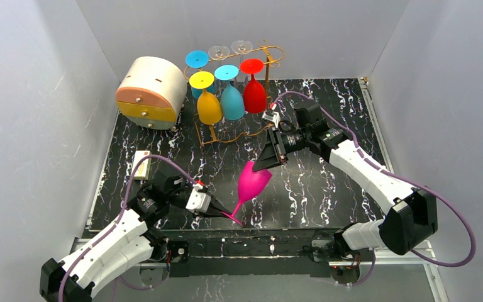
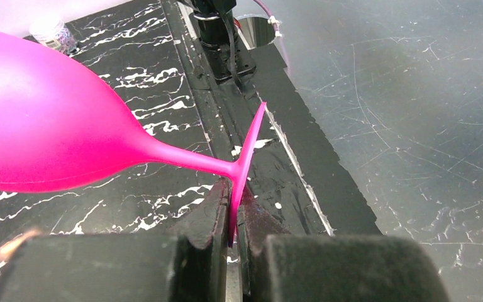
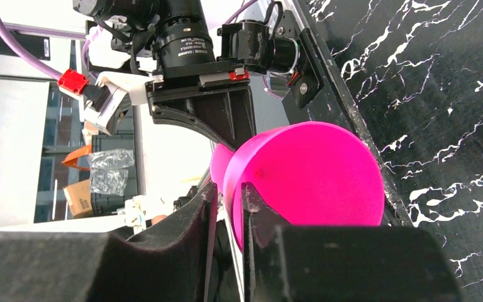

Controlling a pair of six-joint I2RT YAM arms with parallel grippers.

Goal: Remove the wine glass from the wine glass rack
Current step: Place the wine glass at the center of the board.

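- The wine glass (image 1: 253, 179), a bright pink one, is off the wine glass rack (image 1: 266, 63) and is carried between the two arms, above the front half of the bench (image 1: 327, 189) and well apart from the rack.
- It is tilted: the bowl points up and back toward the right arm, and the stem slopes down to the foot near the front edge of the bench. The foot is clear of the surface.
- The left gripper (image 1: 229, 216) is closed on the glass. In the left wrist view its fingers (image 2: 210, 217) pinch the thin disc of the foot edge-on, one on each face.
- The right gripper (image 1: 265, 165) is at the mouth of the bowl. In the right wrist view its fingers (image 3: 192, 220) straddle the rim, one on each side of the wall, with the jaws narrow. They have not yet closed on the glass.
- The rack stands at the back of the bench. A yellow glass (image 1: 209, 107), a teal glass (image 1: 231, 102) and a red glass (image 1: 254, 94) hang from it upside down, feet on top.
- Behind those we see a blue foot (image 1: 196, 59) and two clear glasses (image 1: 219, 51) on the rear rails.
- A round cream-and-orange drawer box (image 1: 151, 92) sits just left of the rack.
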